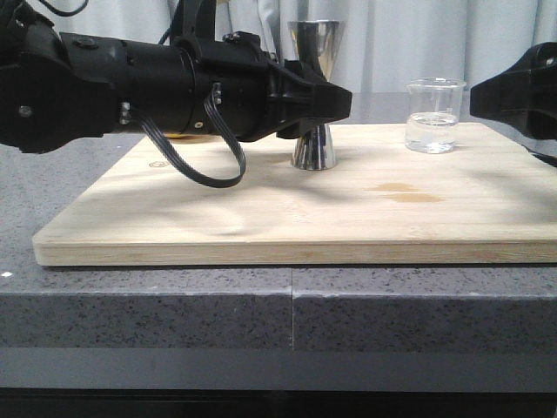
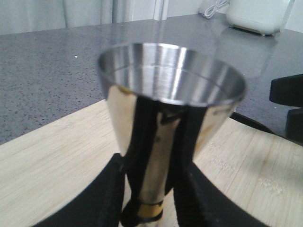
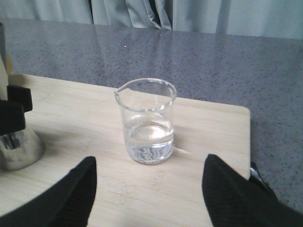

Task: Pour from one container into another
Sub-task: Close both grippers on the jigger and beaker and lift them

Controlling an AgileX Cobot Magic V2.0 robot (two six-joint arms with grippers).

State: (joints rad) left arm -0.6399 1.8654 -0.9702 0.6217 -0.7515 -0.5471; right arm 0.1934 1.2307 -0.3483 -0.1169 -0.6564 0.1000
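Observation:
The steel jigger stands upright on the wooden board, its top cup showing above my left arm. My left gripper reaches in from the left and covers the waist. In the left wrist view the jigger fills the frame, and my left gripper is closing on it just above the gold band. The clear glass beaker, about a third full of clear liquid, stands to the right. My right gripper is open, its fingers apart in front of the beaker, not touching it.
The board lies on a grey stone counter and has a small wet stain in front of the beaker. A black cable loops under my left arm. A white appliance stands far back on the counter.

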